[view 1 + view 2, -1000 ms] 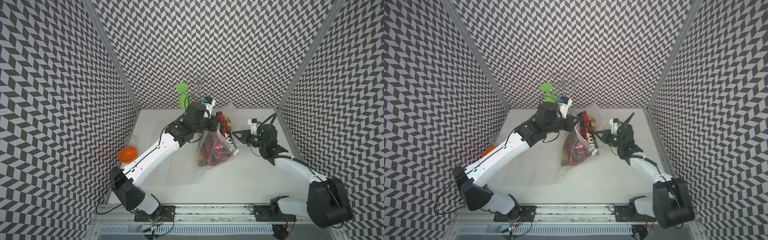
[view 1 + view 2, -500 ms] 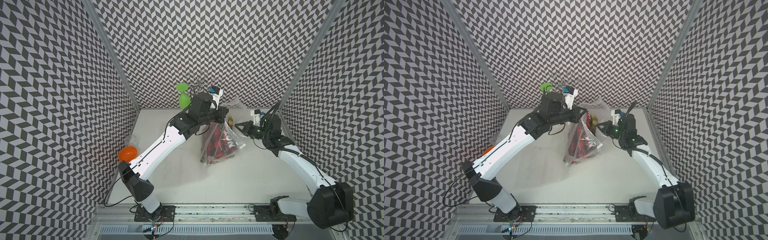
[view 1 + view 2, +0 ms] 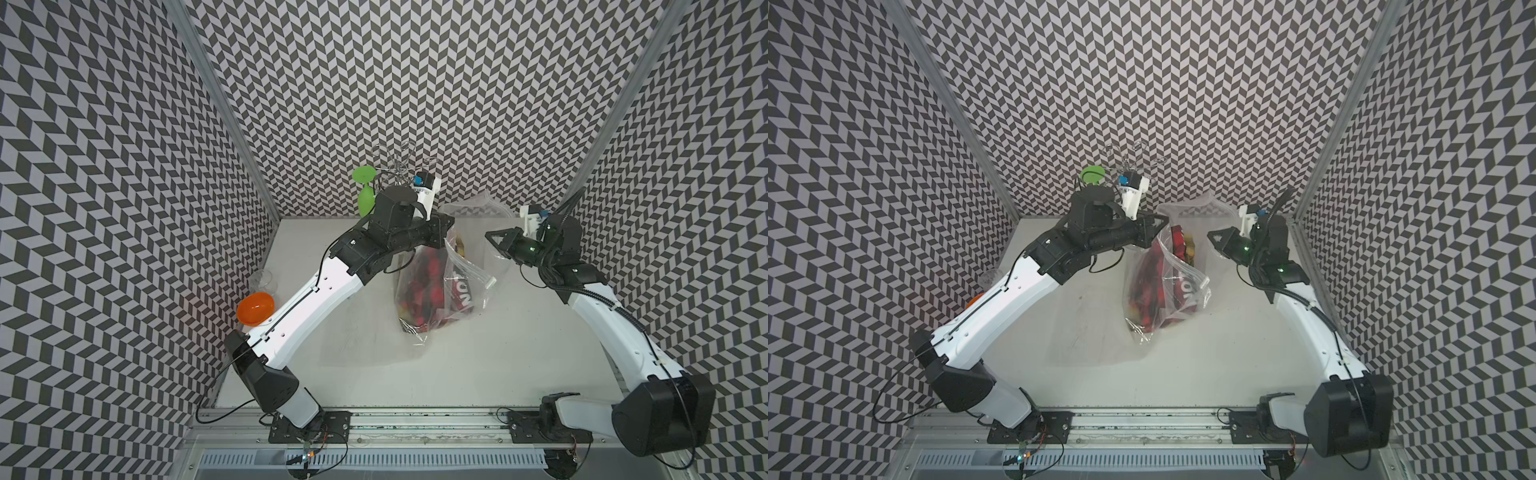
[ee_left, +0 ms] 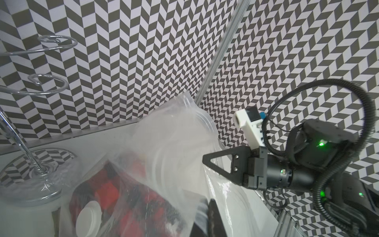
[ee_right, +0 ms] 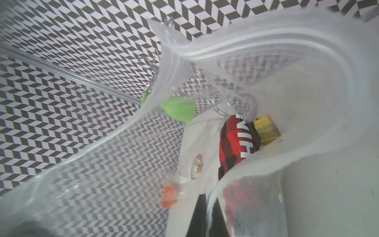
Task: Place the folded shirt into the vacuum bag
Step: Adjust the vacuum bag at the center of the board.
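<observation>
The clear vacuum bag (image 3: 471, 249) hangs mouth-up between both grippers, its lower end near the table. The folded red-and-black plaid shirt (image 3: 419, 282) lies inside it, seen in both top views, shirt (image 3: 1144, 286). My left gripper (image 3: 448, 226) is shut on the bag's left rim. My right gripper (image 3: 492, 240) is shut on the opposite rim. In the left wrist view the bag (image 4: 174, 143) fills the middle with its white valve cap (image 4: 89, 217) showing. The right wrist view looks into the open mouth at the shirt (image 5: 235, 139), and its gripper (image 5: 207, 215) pinches the zip edge.
A wire rack (image 3: 399, 162) with a green cup (image 3: 365, 187) stands at the back wall behind the left wrist. An orange cup (image 3: 255, 307) and a clear glass (image 3: 264, 280) sit at the table's left edge. A yellow item (image 5: 266, 129) lies beside the shirt.
Both arms have risen and moved toward the back wall with the bag. The bag now hangs more upright and the shirt sits lower inside it.
</observation>
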### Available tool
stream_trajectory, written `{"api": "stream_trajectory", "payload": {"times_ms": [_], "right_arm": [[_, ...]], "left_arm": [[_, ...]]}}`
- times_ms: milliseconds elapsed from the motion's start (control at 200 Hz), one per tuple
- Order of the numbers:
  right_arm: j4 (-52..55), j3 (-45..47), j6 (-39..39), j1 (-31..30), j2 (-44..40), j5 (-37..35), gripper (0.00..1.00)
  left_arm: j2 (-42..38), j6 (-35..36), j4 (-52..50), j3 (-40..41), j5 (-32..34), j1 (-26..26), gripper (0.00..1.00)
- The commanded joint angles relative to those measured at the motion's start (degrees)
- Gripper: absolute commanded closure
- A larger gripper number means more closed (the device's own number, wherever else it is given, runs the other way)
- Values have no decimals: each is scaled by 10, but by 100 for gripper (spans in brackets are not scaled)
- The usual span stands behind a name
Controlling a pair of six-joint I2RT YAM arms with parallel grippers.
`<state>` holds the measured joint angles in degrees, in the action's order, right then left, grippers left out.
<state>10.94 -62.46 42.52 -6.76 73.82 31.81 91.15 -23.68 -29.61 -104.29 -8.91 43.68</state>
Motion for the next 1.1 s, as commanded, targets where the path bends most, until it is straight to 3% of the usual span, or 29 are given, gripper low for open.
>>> {"api": "stream_trajectory", "payload": {"times_ms": [0, 80, 150, 235, 300, 401, 456, 526, 636, 761, 831, 906, 1097], "right_arm": [[-2, 6, -17, 20, 4, 39, 100], [34, -28, -36, 20, -9, 30, 100], [10, 2, -25, 21, -26, 1, 100], [-1, 4, -11, 46, -30, 59, 100], [26, -23, -24, 48, -34, 56, 100], [11, 25, -34, 54, -42, 12, 100], [1, 57, -35, 75, -29, 39, 100], [6, 56, -36, 88, -19, 78, 100], [3, 60, -37, 86, -33, 60, 100], [-45, 147, -14, 94, -27, 66, 100], [-83, 177, 10, 101, -25, 102, 100], [-95, 190, 17, 100, -44, 78, 100], [-80, 198, 2, 119, -34, 63, 99]], "left_arm": [[34, 3, -9, -55, -8, 0, 100], [48, 8, -23, -103, 12, 19, 100], [59, 8, -20, -105, 16, 22, 100], [94, 8, -69, -181, 22, 26, 100], [110, 15, -86, -227, 36, 40, 100], [106, 14, -38, -130, 23, 43, 100], [107, -14, -10, -84, -5, 35, 100], [125, -9, -34, -133, -15, 39, 100], [154, 8, -76, -233, 7, 72, 100], [167, -7, -35, -146, -48, 85, 100], [175, -9, -27, -142, -74, 86, 99], [172, -3, -16, -141, -86, 90, 96], [149, -14, 17, -92, -144, 94, 82]]}}
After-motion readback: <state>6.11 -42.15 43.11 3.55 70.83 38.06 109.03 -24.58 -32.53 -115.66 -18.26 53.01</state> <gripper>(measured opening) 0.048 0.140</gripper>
